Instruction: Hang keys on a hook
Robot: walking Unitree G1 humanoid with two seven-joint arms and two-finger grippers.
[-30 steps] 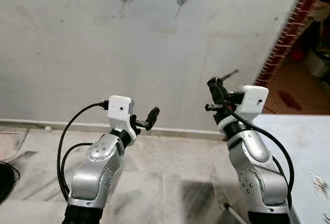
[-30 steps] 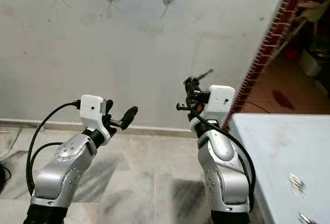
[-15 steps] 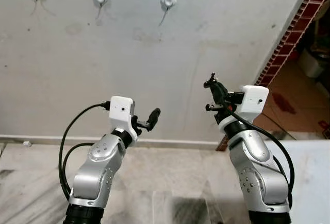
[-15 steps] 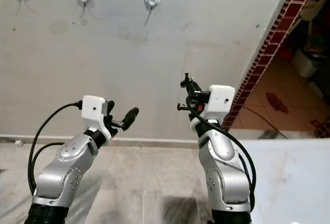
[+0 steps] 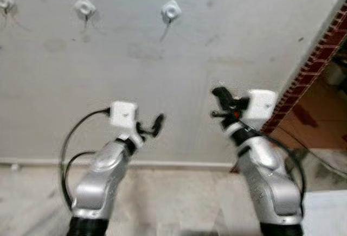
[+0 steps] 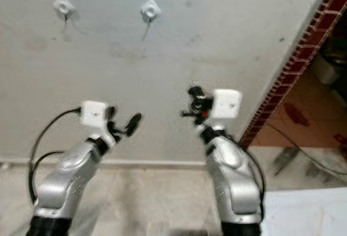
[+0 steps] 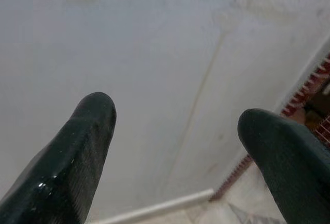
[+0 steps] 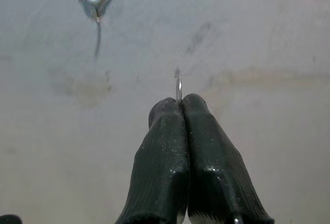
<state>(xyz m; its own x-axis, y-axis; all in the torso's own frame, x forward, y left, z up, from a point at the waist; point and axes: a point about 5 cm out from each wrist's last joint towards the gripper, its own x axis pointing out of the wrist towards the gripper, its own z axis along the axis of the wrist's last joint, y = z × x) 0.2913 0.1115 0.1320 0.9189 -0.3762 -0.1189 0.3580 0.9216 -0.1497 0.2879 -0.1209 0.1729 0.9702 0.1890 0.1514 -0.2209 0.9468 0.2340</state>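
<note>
Bare grey wall (image 5: 227, 35) across most of the head view, open and unobstructed between the arms and the hooks; skirting along the lower edge, floor strip at the bottom. Brick wall edge (image 5: 317, 65) running diagonally down the right side, doorway room beyond it at far right.

Three hooks in the upper left of the left eye view: one cut by the left border, middle hook (image 5: 84, 7), nearest hook (image 5: 171, 11) upper centre. Two grippers, both raised at mid-frame, well below the hooks.

Left gripper (image 7: 175, 147) spread wide, nothing between the fingers. Right gripper (image 8: 179, 103) pinched tight on keys (image 8: 178, 87), only a thin metal sliver poking out at the tips; nearest hook up and off to one side of it in the wrist view, well apart.

Compared with half a second ago: whole view swung, hooks slid leftward, white surface at lower right mostly gone, picture blurrier.
</note>
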